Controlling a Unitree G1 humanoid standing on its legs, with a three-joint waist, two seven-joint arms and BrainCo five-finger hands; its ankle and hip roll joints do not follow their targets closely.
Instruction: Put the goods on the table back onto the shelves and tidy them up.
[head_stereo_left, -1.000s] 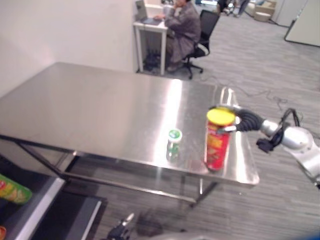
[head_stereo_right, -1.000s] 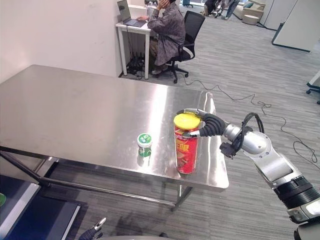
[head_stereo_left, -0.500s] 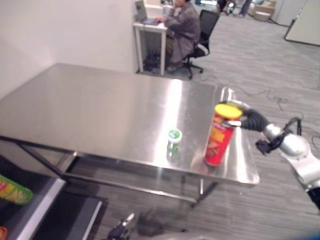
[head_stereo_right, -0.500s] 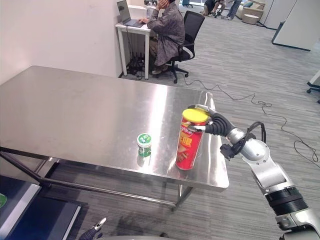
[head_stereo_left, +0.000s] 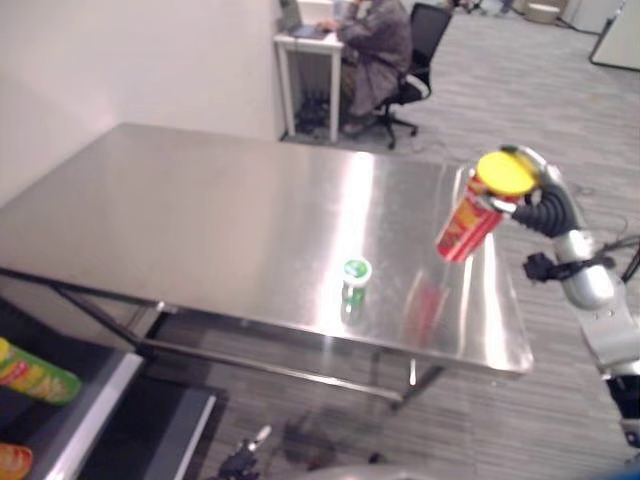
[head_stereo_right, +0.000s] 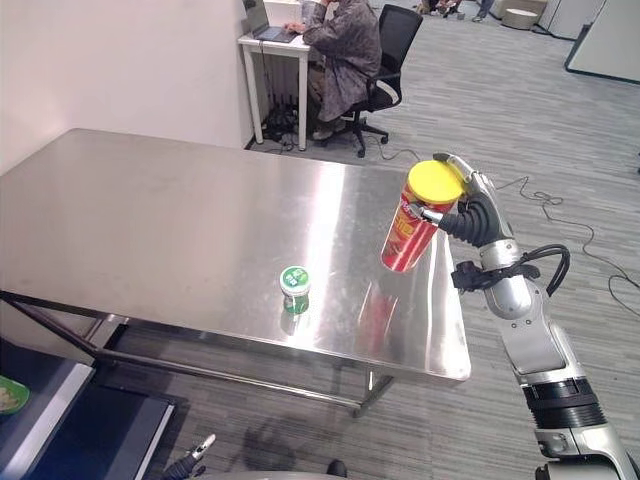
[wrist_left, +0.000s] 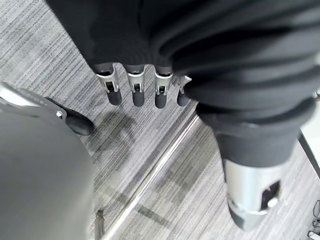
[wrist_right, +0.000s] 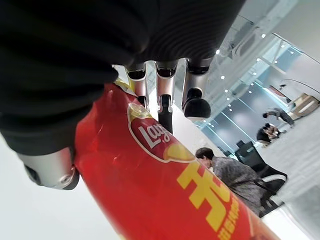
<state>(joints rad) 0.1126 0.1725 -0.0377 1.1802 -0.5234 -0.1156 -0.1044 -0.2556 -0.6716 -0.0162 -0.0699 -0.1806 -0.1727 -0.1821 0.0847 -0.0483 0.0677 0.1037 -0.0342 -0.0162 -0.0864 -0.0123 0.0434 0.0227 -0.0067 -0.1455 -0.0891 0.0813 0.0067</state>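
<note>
While the head views took in the whole scene, the right robot hand (head_stereo_right: 470, 210) held a tall red cardboard crisp tube with a yellow plastic lid (head_stereo_right: 415, 222) in the air above the far right corner of the long stainless-steel tabletop (head_stereo_right: 180, 230), its fingers and thumb curled round the upper end just under the lid. The tube was tilted, its long axis slanting so that the lidded end pointed up and to the robot's right while the base pointed down toward the tabletop, clear of the surface. From the right wrist view the red printed wall of the tube (wrist_right: 170, 200) ran close along the palm, with the fingers (wrist_right: 165, 95) wrapped over it. A small green-and-white lidded cup (head_stereo_right: 294, 289) stood upright near the front edge of the tabletop, well apart from the tube. Green and orange packets (head_stereo_left: 35, 375) lay on a shelf at the lower left in the left eye view. Beyond the tabletop a person sat in a black office chair (head_stereo_right: 385, 40) at a white desk (head_stereo_right: 270, 45). In the left wrist view, the left robot hand (wrist_left: 145, 90) hung over grey striped floor (wrist_left: 165, 185), fingers straight and holding nothing.
</note>
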